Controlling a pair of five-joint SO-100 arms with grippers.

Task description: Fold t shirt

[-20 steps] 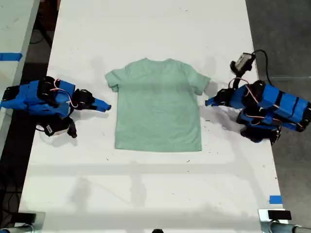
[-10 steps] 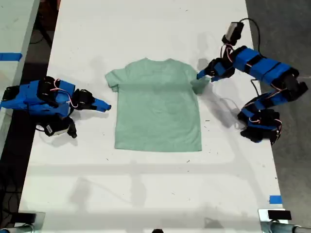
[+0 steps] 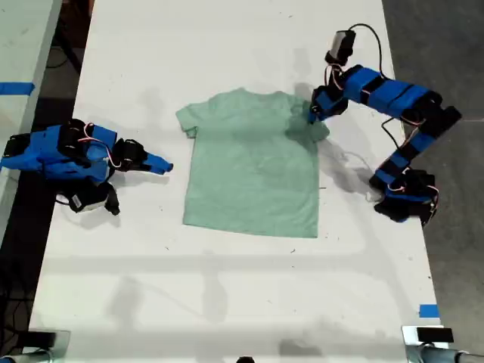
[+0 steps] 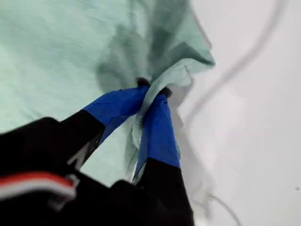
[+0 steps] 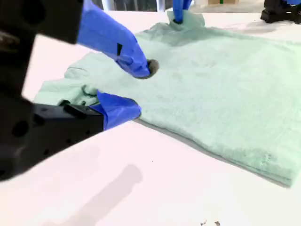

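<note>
my first pincer (image 4: 151, 91) clamped on sleeve of t shirt (image 3: 252, 162) | my second pincer (image 5: 141, 92) parted, idle beside the exterior view's left sleeve | shirt flat mid-surface (image 3: 227, 302) | step: 1st sleeve fold | next: likely carry sleeve inward

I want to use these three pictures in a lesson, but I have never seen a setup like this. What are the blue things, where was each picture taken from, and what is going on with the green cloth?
The blue things are two small robot arms on a white table. One picture looks down from overhead; the other two come from cameras mounted on each arm's gripper, its pincer hand. Between the arms lies a pale green t shirt, mostly flat. My first gripper, on the arm at the exterior view's right, is shut on the shirt's sleeve, pinching the cloth and bunching it up. My second gripper, at the exterior view's left, is open beside the other sleeve and holds nothing. The job is to fold the shirt; no fold is made yet.
</note>
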